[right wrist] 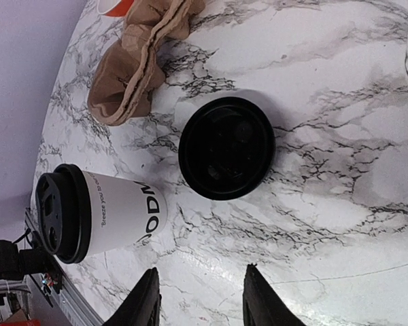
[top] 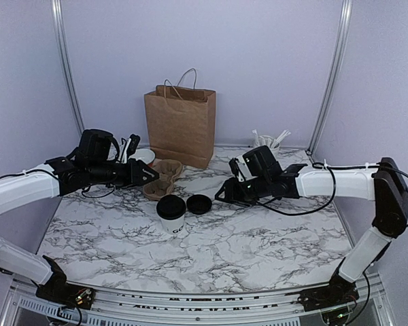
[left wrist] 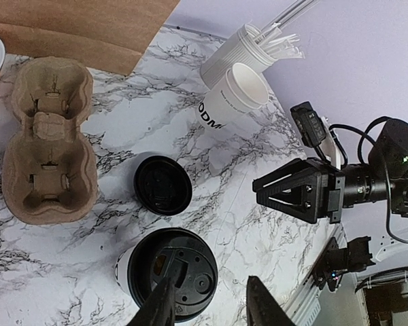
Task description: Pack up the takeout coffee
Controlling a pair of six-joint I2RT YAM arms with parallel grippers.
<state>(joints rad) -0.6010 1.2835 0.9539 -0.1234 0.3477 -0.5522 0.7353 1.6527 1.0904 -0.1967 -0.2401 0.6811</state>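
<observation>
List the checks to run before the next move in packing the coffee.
1. Lid on cup: ok, the black lid covers the top.
2. Cup upright: ok.
3. Left gripper free: ok, jaws apart, nothing between them.
4. Right gripper free: ok, jaws apart, nothing between them.
5. Carrier pockets empty: ok.
6. Bag mouth open: cannot tell; it stands upright at the back.
</observation>
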